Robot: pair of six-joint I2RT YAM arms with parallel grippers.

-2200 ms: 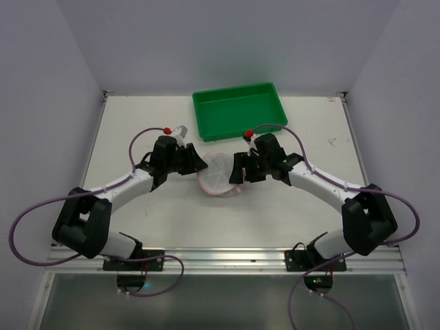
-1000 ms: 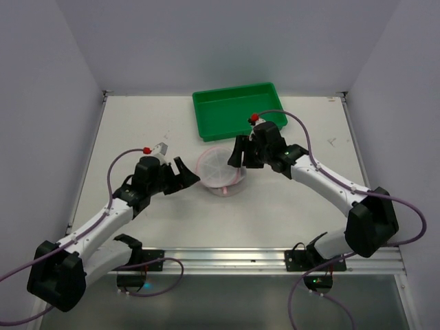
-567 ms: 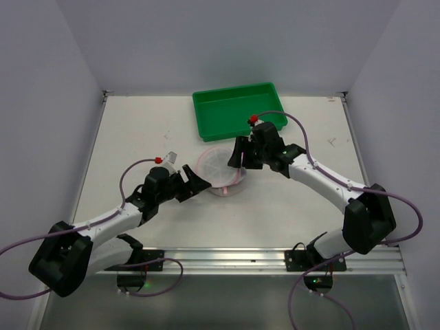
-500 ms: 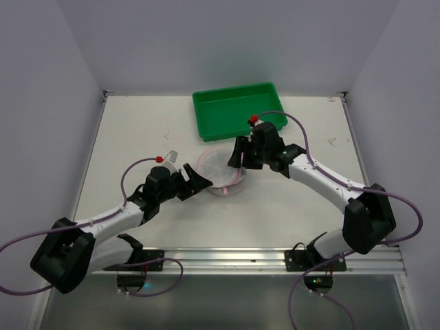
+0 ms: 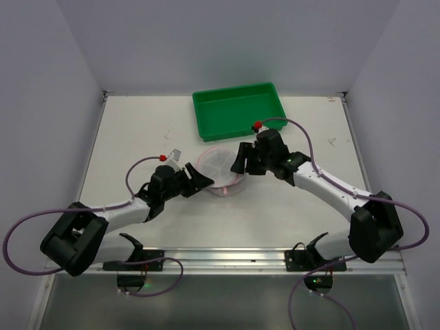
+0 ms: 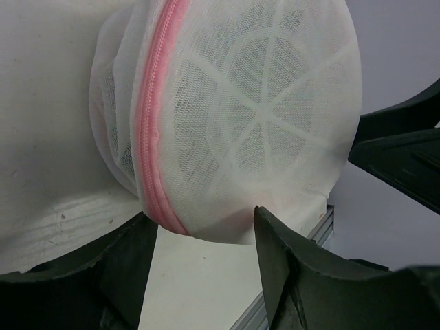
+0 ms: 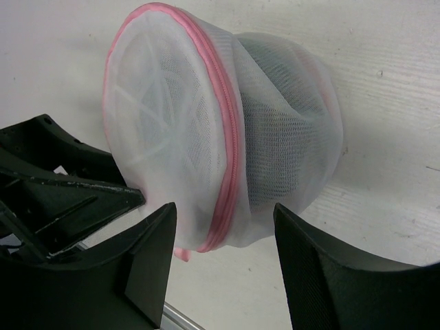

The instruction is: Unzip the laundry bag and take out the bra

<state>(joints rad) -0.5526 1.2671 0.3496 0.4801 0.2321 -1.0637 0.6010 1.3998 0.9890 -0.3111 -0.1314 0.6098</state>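
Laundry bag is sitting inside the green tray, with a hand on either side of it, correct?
No: the laundry bag lies on the table, outside the green tray, as the top view shows. The left hand and right hand do flank it.

Laundry bag (image 6: 261, 124): top cut off by upper edge in left wrist view. Contents: dim dark shape (image 7: 278, 137) behind mesh, right wrist view; not identifiable.

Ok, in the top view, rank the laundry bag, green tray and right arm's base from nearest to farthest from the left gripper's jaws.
1. Laundry bag, just right of the left gripper.
2. Green tray, behind the bag, toward the back.
3. Right arm's base, at the front, far right.
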